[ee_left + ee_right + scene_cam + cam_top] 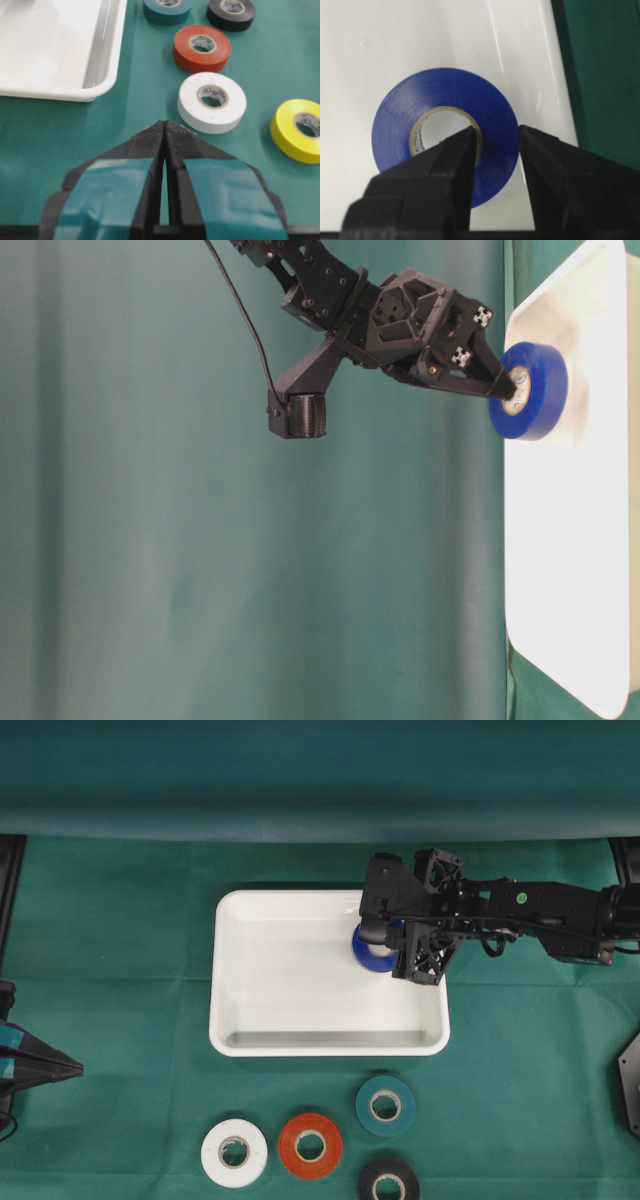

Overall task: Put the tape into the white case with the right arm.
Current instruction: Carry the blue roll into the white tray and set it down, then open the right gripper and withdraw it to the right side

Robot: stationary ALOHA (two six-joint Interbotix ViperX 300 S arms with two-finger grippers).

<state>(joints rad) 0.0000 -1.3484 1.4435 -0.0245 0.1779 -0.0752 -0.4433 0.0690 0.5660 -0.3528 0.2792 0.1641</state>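
Note:
A blue tape roll hangs in my right gripper, over the back right corner of the white case. In the right wrist view one finger passes through the hole of the blue tape roll and the other presses its outer side, so the right gripper is shut on the roll's wall. The table-level view shows the blue tape roll close to the white case; contact with the floor cannot be told. My left gripper is shut and holds nothing, raised at the left edge.
On the green cloth in front of the case lie a white roll, a red roll, a teal roll and a black roll. A yellow roll shows in the left wrist view.

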